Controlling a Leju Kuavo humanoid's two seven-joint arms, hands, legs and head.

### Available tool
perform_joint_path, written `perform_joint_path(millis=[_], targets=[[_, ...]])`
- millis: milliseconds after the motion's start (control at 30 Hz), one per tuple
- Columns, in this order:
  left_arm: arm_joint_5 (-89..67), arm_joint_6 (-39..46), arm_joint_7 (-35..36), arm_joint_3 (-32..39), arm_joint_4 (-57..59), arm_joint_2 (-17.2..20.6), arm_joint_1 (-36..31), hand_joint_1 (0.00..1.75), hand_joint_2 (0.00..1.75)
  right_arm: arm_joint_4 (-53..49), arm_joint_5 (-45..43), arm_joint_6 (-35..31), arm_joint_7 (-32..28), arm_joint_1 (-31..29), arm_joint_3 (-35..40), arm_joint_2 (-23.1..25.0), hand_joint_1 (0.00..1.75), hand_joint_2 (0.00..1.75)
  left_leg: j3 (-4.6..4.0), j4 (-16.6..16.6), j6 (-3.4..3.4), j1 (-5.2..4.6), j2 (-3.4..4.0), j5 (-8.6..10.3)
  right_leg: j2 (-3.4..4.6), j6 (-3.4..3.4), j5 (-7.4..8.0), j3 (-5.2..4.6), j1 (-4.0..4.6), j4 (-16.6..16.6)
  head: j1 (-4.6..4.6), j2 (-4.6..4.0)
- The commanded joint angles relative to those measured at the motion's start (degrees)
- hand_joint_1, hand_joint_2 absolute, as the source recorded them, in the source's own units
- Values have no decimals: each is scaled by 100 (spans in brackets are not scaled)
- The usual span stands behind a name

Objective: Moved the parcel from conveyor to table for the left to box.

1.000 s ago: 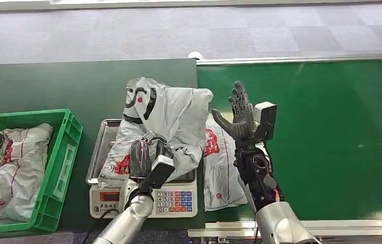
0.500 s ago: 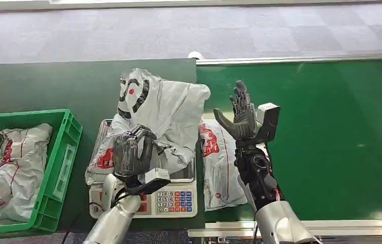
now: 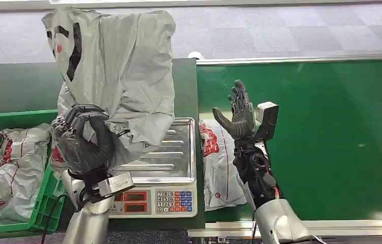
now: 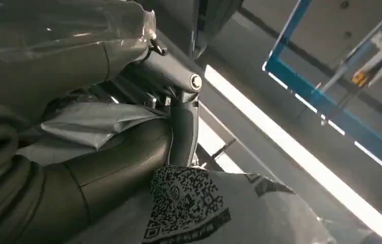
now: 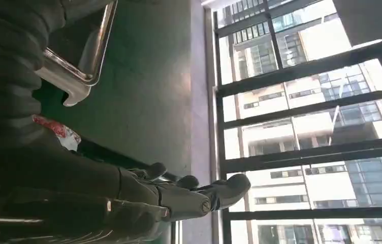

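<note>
The parcel [image 3: 123, 66], a grey plastic mailer, hangs in the air over the left side of the scale [image 3: 166, 168], and I see my left hand [image 3: 82, 142] clenched around its lower end; the green crate [image 3: 46, 198] sits left of that, with another bag [image 3: 11, 162] inside; my right hand [image 3: 237, 114] is raised over the conveyor [image 3: 331, 137], fingers spread and holding nothing; a second mailer [image 3: 219, 168] lies beside it.

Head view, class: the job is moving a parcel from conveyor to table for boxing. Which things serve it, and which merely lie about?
Job: left hand, grey parcel it holds, green crate, conveyor, scale.
Lying about: parcel beside it, open right hand.
</note>
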Motion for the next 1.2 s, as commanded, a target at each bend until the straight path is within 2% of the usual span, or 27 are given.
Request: perform_joint_path(millis=[33,200,300,400,500,600,700,800,833,933,967,1000,1033,1067,1133,1200], targets=[[219,88,-20,451,-1662,-177,242,175,0,75,-81,-66,-9,33,177,-61,0,175,5,4,2,6,5,-9,10,-2,-3,7,6,-4,0,0],[333,88,-20,875,-1569,-177,234,175,0,-134,-113,-143,13,224,162,-112,0,175,8,-2,1,3,2,-4,7,-3,-1,8,4,-7,0,0],[333,88,-20,875,-1569,-177,234,175,0,-134,-113,-143,13,224,162,-112,0,175,6,-2,1,5,-2,-2,3,-3,0,9,5,-8,2,0],[310,88,-20,1238,-1437,-177,174,175,0,-239,-116,-177,58,291,150,-131,0,175,5,-1,3,3,-3,-2,2,-2,-1,8,4,-6,0,0],[349,88,-20,1945,-994,-177,102,175,0,-487,-99,-234,143,493,139,-171,0,175,17,-11,1,0,-5,0,-1,-4,-1,19,1,-12,2,0],[545,88,-20,2138,-812,-177,88,175,0,-528,-86,-250,179,524,150,-183,0,175,22,-15,0,-1,-6,0,-1,-5,-3,22,0,-13,0,0],[635,88,-20,2914,-116,-177,-86,175,0,-581,-81,-282,204,581,131,-203,0,175,21,-14,0,0,-7,2,-3,-5,-2,20,0,-13,2,0],[684,88,-20,2961,42,-177,-94,175,0,-596,-83,-277,203,592,123,-206,0,175,20,-14,1,-2,-7,2,-3,-4,-1,18,-1,-12,4,0],[791,88,-20,3091,631,-177,-111,175,0,-618,-60,-264,227,604,125,-222,0,175,17,-14,1,0,-7,4,-4,-4,0,16,0,-13,0,0],[791,88,-20,3091,631,-177,-111,175,0,-618,-60,-264,227,604,125,-222,0,175,19,-15,3,-4,-15,5,-15,-2,-3,18,-4,-12,4,0],[795,88,-20,3096,760,-177,-124,175,0,-610,-541,-374,183,596,662,-457,0,175,12,-10,2,-4,-8,3,-8,-2,-3,9,-4,-6,2,0],[997,88,117,2940,870,14,21,175,0,-953,-425,-354,292,811,519,-418,0,175,7,-5,1,0,-5,1,-5,-2,-2,6,0,-5,4,0],[1249,88,-12,2964,1378,191,-2,175,0,-941,-480,-378,317,735,585,-463,0,175,19,-16,3,-1,-12,3,-10,-3,-2,21,0,-16,2,0],[843,88,-20,3133,1539,-177,-235,175,0,-846,-405,-403,366,678,565,-391,0,175,25,-20,4,0,-15,4,-12,-3,-2,28,0,-22,2,0],[827,88,-20,3231,1745,-177,-208,175,0,-778,-383,-393,347,642,499,-383,0,175,15,-12,2,-4,-22,4,-19,-2,-5,18,-4,-9,4,0],[983,88,-20,3766,1687,-177,-261,175,0,-623,-259,-250,304,545,405,-320,0,175,20,-14,2,-5,-9,4,-5,-4,-1,17,-5,-11,2,0]])
